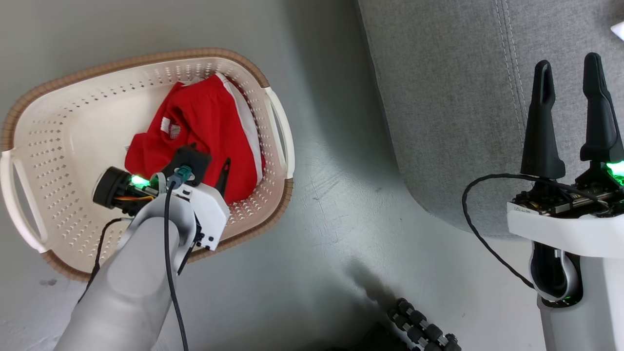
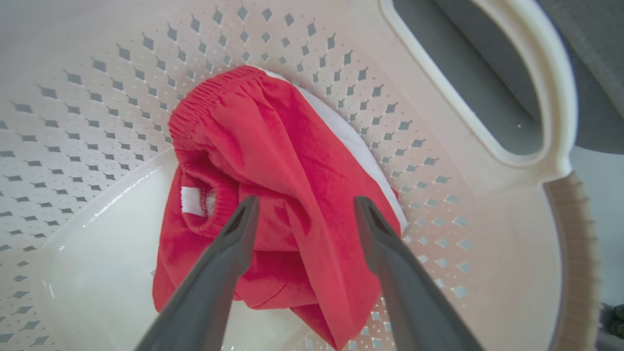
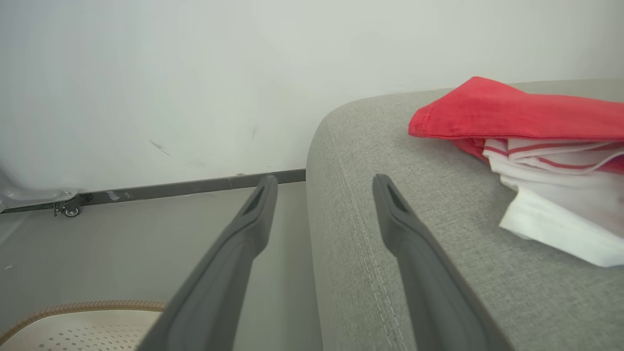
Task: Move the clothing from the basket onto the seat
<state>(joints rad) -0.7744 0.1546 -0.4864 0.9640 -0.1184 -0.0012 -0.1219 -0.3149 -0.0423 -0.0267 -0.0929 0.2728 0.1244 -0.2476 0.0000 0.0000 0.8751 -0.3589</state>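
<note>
Red clothing (image 2: 273, 136) lies in the basket (image 1: 73, 122) beneath the parted, empty left gripper (image 2: 304, 202); right gripper (image 1: 568, 61), likewise, over the seat (image 1: 438, 97).

The left gripper (image 2: 306, 202) hangs inside the basket (image 2: 122, 87), its two dark fingers (image 2: 214, 273) spread wide, tips poised over the red garment (image 2: 292, 161). Whether the tips touch the fabric, I can't tell. The garment lies crumpled in a heap against the perforated wall, with its lower part on the glossy basket floor (image 2: 97, 273). A gathered waistband (image 2: 209, 95) runs along its upper-left edge. A small white label (image 2: 191, 201) sits in a fold just beside the fingertip at the view's left, and a white panel (image 2: 351, 141) peeks out along the far right side. Up at the right, the handle (image 2: 553, 87) loops over an opening, and the brown rim (image 2: 575, 253) runs down below it.
</note>
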